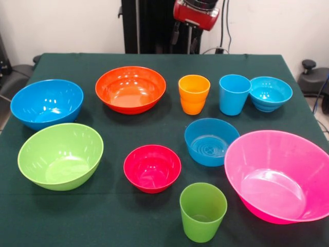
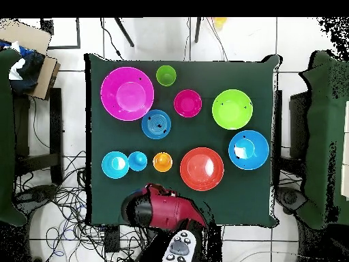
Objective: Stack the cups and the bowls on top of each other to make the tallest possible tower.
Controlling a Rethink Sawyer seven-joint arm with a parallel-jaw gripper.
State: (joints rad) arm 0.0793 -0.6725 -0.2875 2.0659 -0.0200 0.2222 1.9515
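All cups and bowls stand upright on the green table; nothing is stacked. In the front view the back row holds the large blue bowl, wide orange bowl, orange cup, light blue cup and small turquoise bowl. Nearer the camera stand the lime bowl, small red bowl, medium blue bowl, large pink bowl and green cup. My gripper hangs just inside the table's far edge, behind the orange cup, holding nothing.
In the overhead view the red arm sits over the table's bottom edge, below the orange cup and wide orange bowl. The green tablecloth has bare strips along that edge. Cables and chairs surround the table.
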